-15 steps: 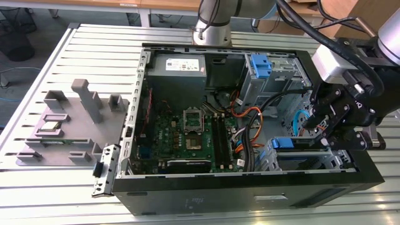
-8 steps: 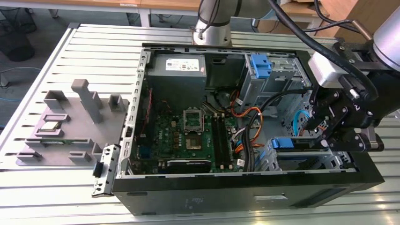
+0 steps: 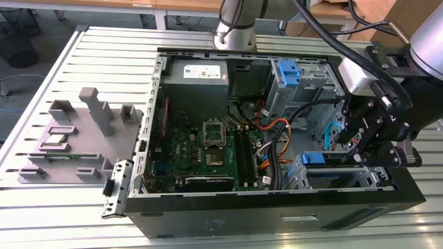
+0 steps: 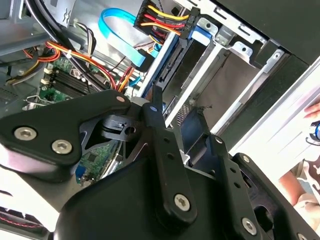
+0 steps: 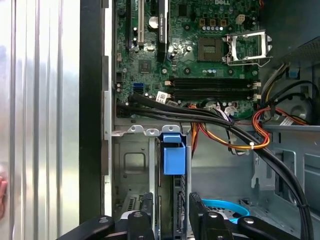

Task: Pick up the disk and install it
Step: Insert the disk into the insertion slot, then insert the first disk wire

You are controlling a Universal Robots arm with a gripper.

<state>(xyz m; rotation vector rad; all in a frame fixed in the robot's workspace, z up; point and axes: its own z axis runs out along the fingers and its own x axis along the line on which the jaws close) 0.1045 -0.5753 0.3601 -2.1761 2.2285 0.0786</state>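
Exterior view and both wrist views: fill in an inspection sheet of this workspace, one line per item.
Surface: slatted silver metal table, carrying an open black tower computer case.
Job's things: hard disk with blue plastic rail stands edge-on in the case's drive bay.
Clutter: grey plastic fixture block on the exterior view's left, with small parts on it.
Grippers: black hand directly at the disk's edge; part open, it grips nothing.
Cables: red, yellow and orange wires, flat blue cable and thick black cables cross the case.
Surroundings: wooden desks behind the table.
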